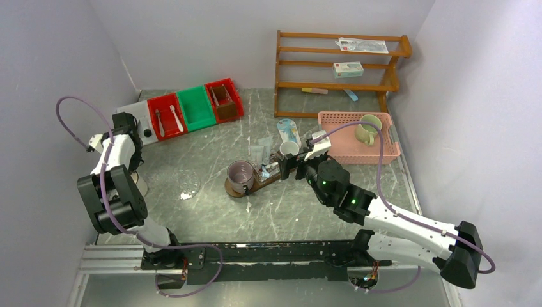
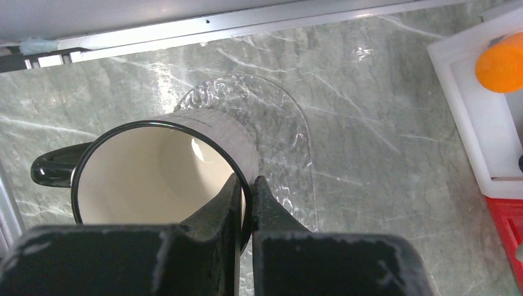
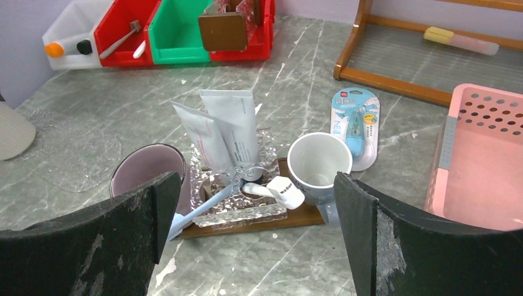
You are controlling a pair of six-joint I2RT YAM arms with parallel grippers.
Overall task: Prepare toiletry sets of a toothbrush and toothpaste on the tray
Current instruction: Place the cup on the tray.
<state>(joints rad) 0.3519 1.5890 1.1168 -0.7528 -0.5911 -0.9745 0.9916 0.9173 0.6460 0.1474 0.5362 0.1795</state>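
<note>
The dark wooden tray (image 1: 231,190) lies mid-table. On it stand a purple mug (image 3: 148,168), a clear glass holder (image 3: 213,191) with two white toothpaste tubes (image 3: 233,132), and a white mug (image 3: 319,161). A white toothbrush (image 3: 279,189) and a pale blue one (image 3: 200,211) lean out of the glass holder. My right gripper (image 3: 256,185) is open and empty, just in front of the tray; it also shows in the top view (image 1: 286,167). My left gripper (image 2: 248,182) is shut on the rim of a cream mug with a black rim and handle (image 2: 154,179), far left (image 1: 132,174).
Red and green bins (image 1: 195,109) and a white container with an orange cap (image 2: 502,61) stand at the back left. A wooden shelf (image 1: 339,64) and a pink basket (image 1: 348,153) holding a green mug are at the back right. A blue packet (image 3: 358,123) lies behind the white mug.
</note>
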